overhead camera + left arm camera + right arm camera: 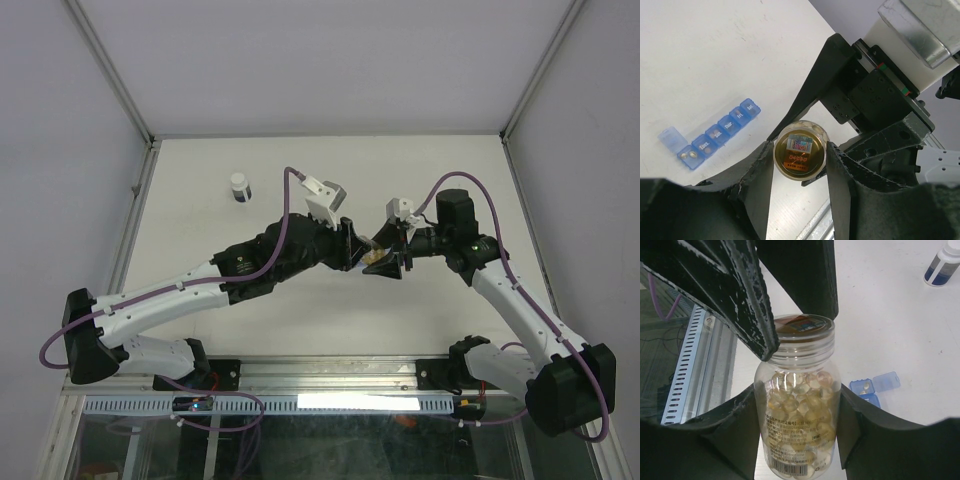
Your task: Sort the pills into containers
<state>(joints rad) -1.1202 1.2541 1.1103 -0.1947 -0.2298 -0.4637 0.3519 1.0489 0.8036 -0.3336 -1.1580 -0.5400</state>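
Pills [795, 390] fill the bottle [801, 337] inside the right claw [799, 405].

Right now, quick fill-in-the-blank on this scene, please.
1. The right end effector holds a clear ___ of amber pills.
2. The left end effector straddles its ___.
3. The blue organiser on the table has ___ lid open.
4. The small vial has a ___ top.
Missing: bottle; cap; one; white.
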